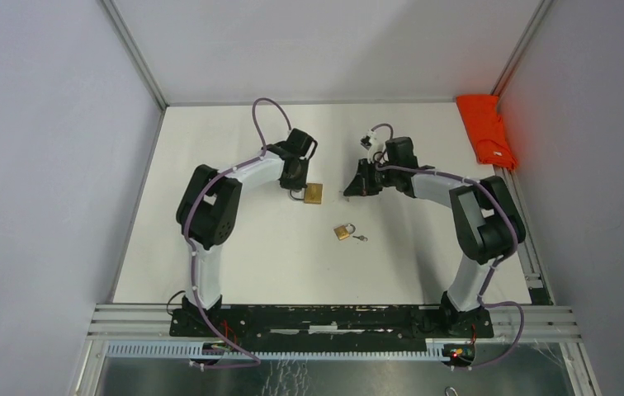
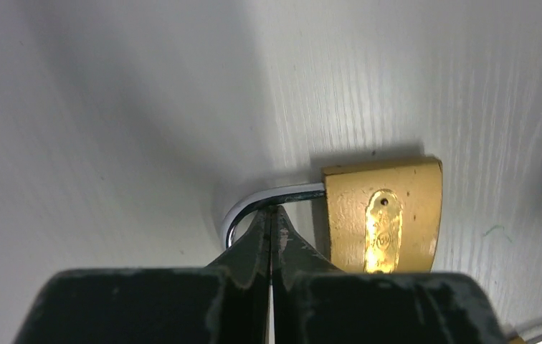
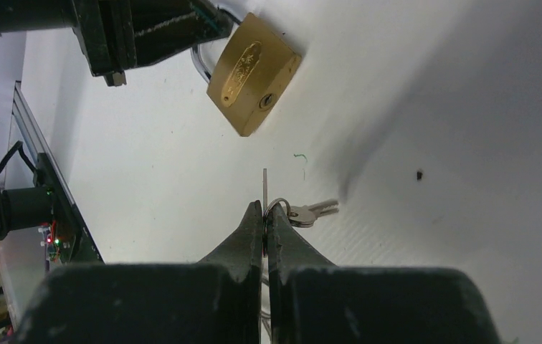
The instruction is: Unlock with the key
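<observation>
Padlock (image 2: 383,215): shackle pinched in clenched left gripper (image 2: 272,215); right gripper (image 3: 264,213) near, clamped on key (image 3: 264,183), blade off to the side.

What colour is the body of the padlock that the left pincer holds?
The padlock body is golden brass; the left wrist view shows it best.

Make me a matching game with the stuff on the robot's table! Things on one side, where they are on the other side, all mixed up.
Things:
1. big padlock
2. key
3. small padlock
4. orange cloth

Places:
A. lying loose on the table, nothing holding it
B. pinched in the right jaws
C. at the far right corner
D. pinched in the left jaws

Pairs: 1-D, 2-B, 3-A, 4-C.
</observation>
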